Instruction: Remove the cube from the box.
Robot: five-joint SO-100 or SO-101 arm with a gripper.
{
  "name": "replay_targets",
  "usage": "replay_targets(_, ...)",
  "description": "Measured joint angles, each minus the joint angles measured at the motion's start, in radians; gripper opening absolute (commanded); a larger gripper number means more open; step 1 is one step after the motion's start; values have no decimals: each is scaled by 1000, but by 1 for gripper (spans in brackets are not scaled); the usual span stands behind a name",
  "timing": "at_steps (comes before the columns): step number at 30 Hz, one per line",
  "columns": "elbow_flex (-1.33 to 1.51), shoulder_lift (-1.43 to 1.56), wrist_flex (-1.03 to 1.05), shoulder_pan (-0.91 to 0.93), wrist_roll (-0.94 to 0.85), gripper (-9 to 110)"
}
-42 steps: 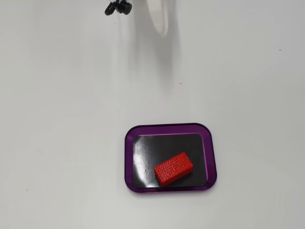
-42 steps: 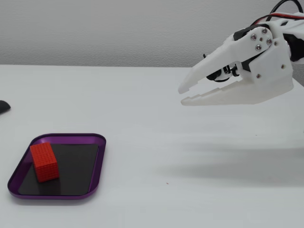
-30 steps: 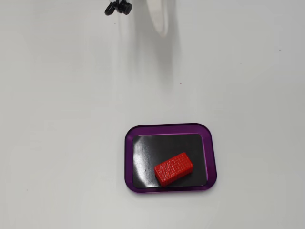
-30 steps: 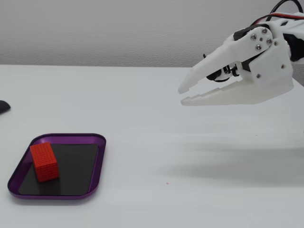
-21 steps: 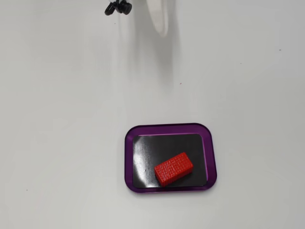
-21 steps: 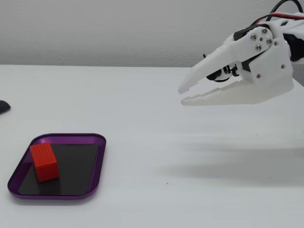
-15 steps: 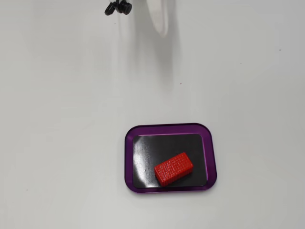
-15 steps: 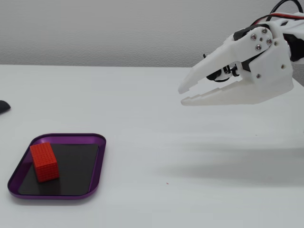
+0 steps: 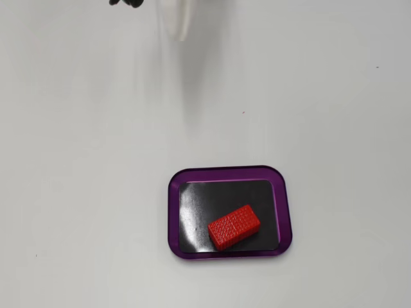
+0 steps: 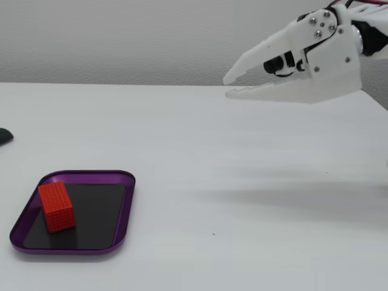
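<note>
The red block (image 9: pixel 234 226) is lying inside the purple tray (image 9: pixel 224 173), resting on the tray's black floor. In a fixed view looking down from above, it is sitting in the lower right part of the floor, turned at a slant to the tray's edges, with its lower end coming close to the bottom rim. In a fixed view from the side, the block (image 10: pixel 56 207) is sitting toward the left end of the tray (image 10: pixel 124 209), with its ribbed faces catching the light.

The tray is resting flat on the white worktop (image 9: pixel 83 167), and the block is touching nothing but the tray floor.

The white arm is reaching in from the right of the side view, and its fingers (image 10: pixel 225 86) are hanging in the air well apart from the tray, pointing left. They are standing slightly parted at the tips, with a narrow gap between them, and holding nothing. In the view from above only a blurred white part of the arm is showing at the top edge, far from the tray.

A small dark object (image 10: pixel 5 136) is lying at the left edge of the side view.
</note>
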Motion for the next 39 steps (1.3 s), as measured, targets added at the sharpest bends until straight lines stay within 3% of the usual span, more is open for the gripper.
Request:
replay_targets(10,-607,-876,46,-31,-9,0)
replay_targets(15,-1039,-1397,181,-98,-124,1)
replay_targets(23,-1772,-2057,483,-186,-161,21)
replay_targets(29,-2106,-2290,548,-179,-166,24)
replay_targets(39,-2143,-2309,549,-178,-212,24)
